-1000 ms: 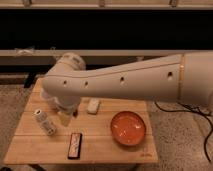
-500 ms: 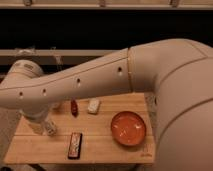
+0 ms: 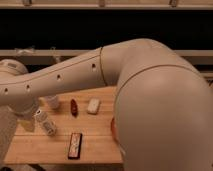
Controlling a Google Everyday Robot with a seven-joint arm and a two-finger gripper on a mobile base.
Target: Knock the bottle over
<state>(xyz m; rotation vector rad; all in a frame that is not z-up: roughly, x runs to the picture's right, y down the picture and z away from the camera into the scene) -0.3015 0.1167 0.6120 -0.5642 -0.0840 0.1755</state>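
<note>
The bottle is small and whitish, with a round cap and a dark speckled label. It stands on the left part of the wooden table and leans slightly, its cap toward the upper left. My gripper hangs down from the wrist at the far left. It sits just left of the bottle, well above the table. It is open, with nothing between its fingers. My pale arm sweeps across the view from the right.
A translucent white cup stands behind the bottle. A small red object and a white rounded block lie mid-table. A dark bar lies near the front edge. My arm hides the table's right side.
My arm has swung further left and closer to the camera, now covering the orange bowl. The gripper has moved sideways to the bottle's left side.
</note>
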